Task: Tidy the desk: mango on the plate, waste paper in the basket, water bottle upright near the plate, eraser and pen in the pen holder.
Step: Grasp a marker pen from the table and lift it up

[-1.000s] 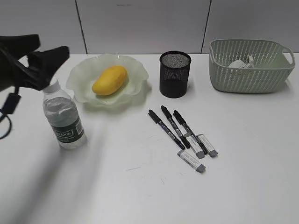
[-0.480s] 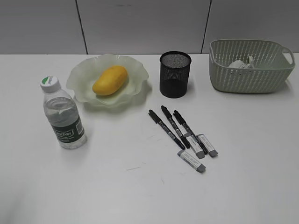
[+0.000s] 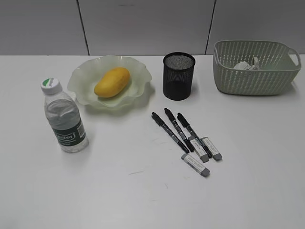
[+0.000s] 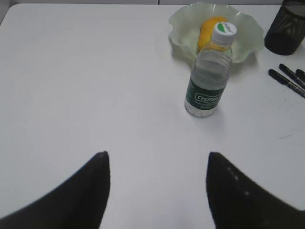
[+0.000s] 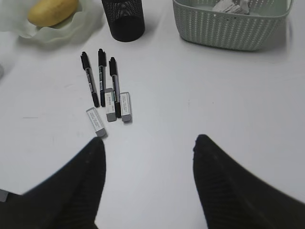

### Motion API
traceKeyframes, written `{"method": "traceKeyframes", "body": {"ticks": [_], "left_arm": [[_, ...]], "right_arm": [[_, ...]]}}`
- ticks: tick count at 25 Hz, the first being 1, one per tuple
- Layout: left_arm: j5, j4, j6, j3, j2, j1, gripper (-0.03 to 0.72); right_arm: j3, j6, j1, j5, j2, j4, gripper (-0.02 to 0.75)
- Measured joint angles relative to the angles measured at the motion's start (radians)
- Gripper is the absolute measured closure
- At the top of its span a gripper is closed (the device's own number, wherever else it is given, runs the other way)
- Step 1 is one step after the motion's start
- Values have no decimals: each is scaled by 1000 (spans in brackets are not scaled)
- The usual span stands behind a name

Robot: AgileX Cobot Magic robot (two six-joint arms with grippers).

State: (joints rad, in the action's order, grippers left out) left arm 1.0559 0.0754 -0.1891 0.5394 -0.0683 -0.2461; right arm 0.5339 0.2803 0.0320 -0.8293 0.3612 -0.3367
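The mango [image 3: 112, 81] lies on the pale green plate [image 3: 86, 78]. The water bottle [image 3: 64, 117] stands upright left of the plate, also in the left wrist view [image 4: 208, 71]. The waste paper [image 3: 245, 65] lies in the green basket [image 3: 255, 74]. Three black pens [image 3: 174, 126] and three erasers [image 3: 202, 152] lie on the desk [image 3: 143, 191] in front of the black mesh pen holder [image 3: 178, 75]. My left gripper [image 4: 157, 157] is open and empty, well short of the bottle. My right gripper [image 5: 148, 142] is open and empty, well short of the erasers [image 5: 112, 110]. Neither shows in the exterior view.
A grey panelled wall [image 3: 143, 24] runs behind the desk. The basket stands at the back right corner. Bare tabletop lies in front of the pens and left of the bottle.
One second ago my left gripper was at the bottle's cap in the exterior view. It has since pulled back out of that view. The bottle stays upright.
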Motion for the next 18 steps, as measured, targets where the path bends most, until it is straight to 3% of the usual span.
{"method": "traceKeyframes", "body": {"ticks": [6, 10, 12, 14, 16, 18], "left_arm": [[3, -8, 10, 0, 75, 2, 214], [3, -8, 10, 0, 75, 9, 233], [3, -8, 10, 0, 75, 9, 241], [3, -8, 10, 0, 75, 9, 244], [3, -9, 10, 0, 75, 9, 246], [3, -9, 10, 0, 75, 9, 249]], "right_arm": [[12, 138, 10, 149, 325, -60, 272], [82, 163, 134, 255, 651, -62, 273], [170, 97, 248, 318, 846, -1, 273], [291, -58, 361, 337, 1049, 130, 273], [452, -212, 410, 304, 1249, 254, 273], [600, -270, 425, 234, 1439, 299, 273]]}}
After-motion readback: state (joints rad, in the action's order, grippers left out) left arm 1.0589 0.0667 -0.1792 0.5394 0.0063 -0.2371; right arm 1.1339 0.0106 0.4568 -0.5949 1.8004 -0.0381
